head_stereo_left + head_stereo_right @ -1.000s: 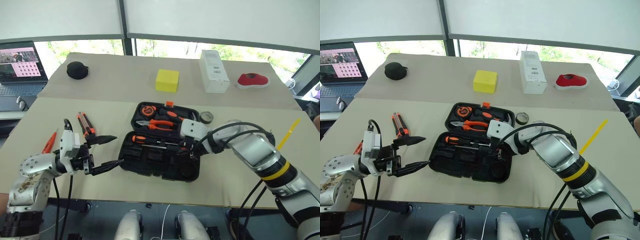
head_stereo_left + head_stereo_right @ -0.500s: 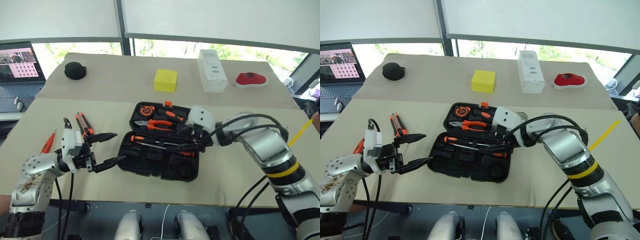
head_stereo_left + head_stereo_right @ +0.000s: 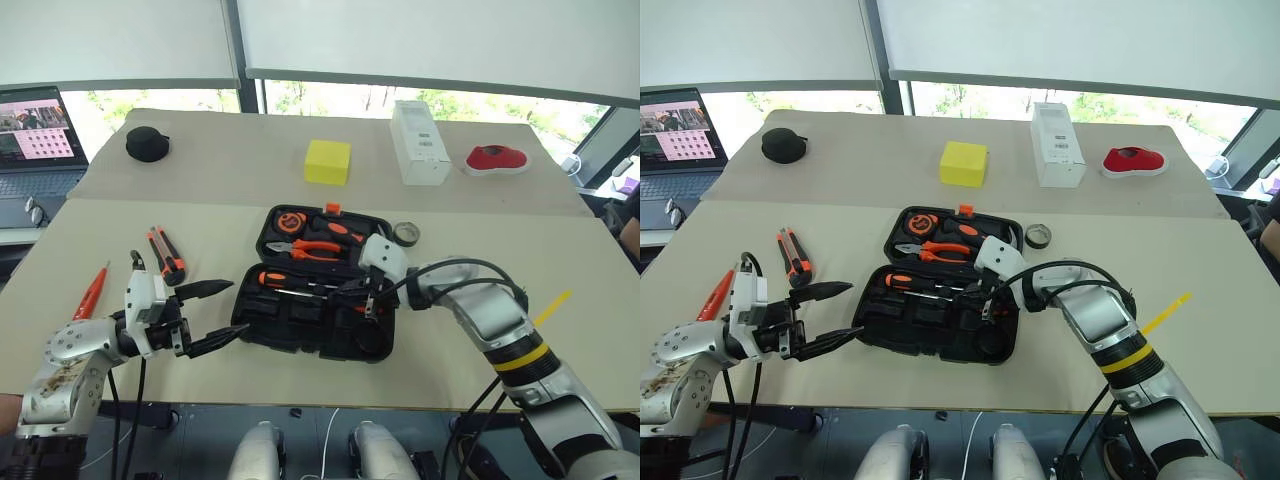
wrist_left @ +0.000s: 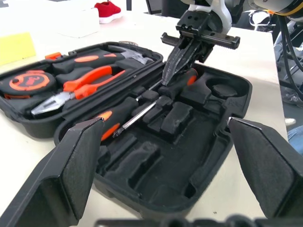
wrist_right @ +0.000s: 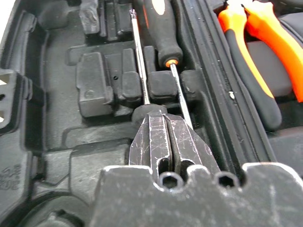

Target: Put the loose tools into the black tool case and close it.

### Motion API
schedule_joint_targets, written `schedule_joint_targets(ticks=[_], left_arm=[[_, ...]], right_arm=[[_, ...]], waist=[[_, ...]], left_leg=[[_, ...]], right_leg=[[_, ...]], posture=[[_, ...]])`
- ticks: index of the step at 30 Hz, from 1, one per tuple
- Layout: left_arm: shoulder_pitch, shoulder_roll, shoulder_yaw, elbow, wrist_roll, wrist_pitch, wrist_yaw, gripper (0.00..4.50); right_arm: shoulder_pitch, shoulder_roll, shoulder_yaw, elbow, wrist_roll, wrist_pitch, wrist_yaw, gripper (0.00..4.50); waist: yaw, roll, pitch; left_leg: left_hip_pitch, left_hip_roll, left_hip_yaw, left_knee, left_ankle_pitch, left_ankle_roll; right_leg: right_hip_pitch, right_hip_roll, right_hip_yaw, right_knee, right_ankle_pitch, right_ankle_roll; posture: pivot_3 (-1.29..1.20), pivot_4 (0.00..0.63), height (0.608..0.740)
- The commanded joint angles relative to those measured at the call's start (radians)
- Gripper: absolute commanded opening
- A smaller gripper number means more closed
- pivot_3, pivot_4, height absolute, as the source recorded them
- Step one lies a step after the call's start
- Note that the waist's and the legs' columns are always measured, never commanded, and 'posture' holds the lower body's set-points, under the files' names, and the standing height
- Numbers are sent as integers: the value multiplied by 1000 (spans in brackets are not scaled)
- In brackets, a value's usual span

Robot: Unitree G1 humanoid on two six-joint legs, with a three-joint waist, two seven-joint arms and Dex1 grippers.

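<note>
Case [image 3: 300,325] open flat mid-table, two screwdrivers [image 4: 142,106] seated in recesses. Right gripper [image 4: 182,64] closed, empty, tips pressing screwdriver handle, likely seating it. Left gripper [image 3: 212,318] wide open, empty, beside case. Knife [image 3: 168,255], tester [image 3: 92,291], tape [image 3: 405,234] on table, unpacked.

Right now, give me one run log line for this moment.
case: open | screwdrivers: both in case | right claw: shut, pressing on screwdriver | left claw: open, empty | knife, tester, tape roll: on table

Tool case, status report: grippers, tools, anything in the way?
Left gripper open beside the tool case. Right gripper shut, empty, pressing on a screwdriver in its recess. Utility knife, tester screwdriver, tape roll loose. Lid open.
</note>
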Motion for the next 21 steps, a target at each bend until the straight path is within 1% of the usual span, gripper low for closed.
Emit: schedule_joint_targets(ticks=[1, 4, 9, 10, 11, 13, 14, 15, 16, 17, 18, 19, 21], left_arm=[[8, 6, 15, -5, 9, -27, 0, 4500], [24, -4, 46, 23, 18, -56, 21, 4500], [102, -14, 157, 71, -4, -73, 75, 4500], [125, -19, 189, 80, -10, -68, 97, 4500], [169, -39, 247, 95, -7, -79, 140, 4500], [245, -73, 336, 112, 2, -99, 208, 4500], [280, -93, 372, 114, 3, -111, 234, 4500], [309, -109, 400, 114, 2, -117, 257, 4500], [328, -120, 417, 114, 0, -121, 271, 4500], [362, -149, 460, 118, -3, -125, 321, 4500], [383, -169, 488, 121, -3, -127, 355, 4500], [404, -191, 524, 133, -9, -114, 407, 4500], [435, -228, 578, 149, -30, -94, 475, 4500]], right_arm=[[19, 14, 39, 14, -35, 8, -3, 42], [20, 19, -1, -11, -20, -6, -4, 42], [78, 2, -177, -124, 78, -90, 1, 42], [109, -13, -214, -153, 99, -108, 12, 589], [180, -30, -281, -202, 144, -144, 37, 767], [296, -38, -394, -268, 205, -192, 40, 1380], [349, -40, -432, -285, 216, -243, 47, 1779], [395, -41, -457, -294, 219, -296, 58, 2147], [427, -42, -470, -301, 222, -334, 68, 2416], [488, -36, -505, -292, 241, -412, 111, 2813], [529, -31, -527, -284, 255, -463, 139, 3101], [568, -7, -559, -268, 272, -528, 148, 3503], [647, 11, -596, -244, 273, -610, 154, 4120]], waist=[[0, 0, 0], [-3, -1, -1], [0, -1, 0], [1, -1, 0], [2, -1, 0], [6, -2, -1], [5, -3, -1], [4, -4, -1], [3, -4, -1], [3, -5, -1], [4, -5, -1], [4, -5, -1], [3, -6, 0]], left_leg=[[0, 0, 0, 0, 0, 0], [1, 0, 0, 0, 0, 0], [-1, 0, 0, -1, 0, 0], [-2, 0, -1, -1, 0, 0], [-2, 0, -1, -1, 0, 0], [-1, 0, -3, -1, 0, 0], [-1, 0, -4, -2, 0, 0], [-1, 1, -5, -3, -1, 0], [0, 1, -5, -3, -2, 0], [0, 0, -4, -3, -2, 0], [1, 0, -4, -1, -1, 0], [2, 0, -4, -1, -1, 0], [7, 1, -4, -2, -1, 0]], right_leg=[[0, 0, 0, 0, 0, 0], [0, 0, 0, 1, 0, 0], [-2, 0, 0, 1, -1, -1], [-3, 0, 0, 1, -1, -1], [-3, -1, 0, 1, -1, -1], [-2, -1, 0, 0, -1, -1], [-1, -1, 0, -2, -1, -1], [0, -2, 0, -3, -1, 0], [1, -2, 0, -4, -1, 0], [0, -3, 0, -3, -1, 0], [2, -3, 0, -3, -1, 0], [3, -3, 0, -3, -1, 0], [10, -2, -1, -4, -1, 0]], posture=[[0, 150, 740], [0, 150, 740], [0, 150, 740], [0, 150, 740], [0, 150, 740], [0, 150, 740], [0, 150, 740], [0, 150, 740], [0, 150, 740], [0, 150, 740], [0, 150, 740], [0, 150, 740], [0, 150, 740]])
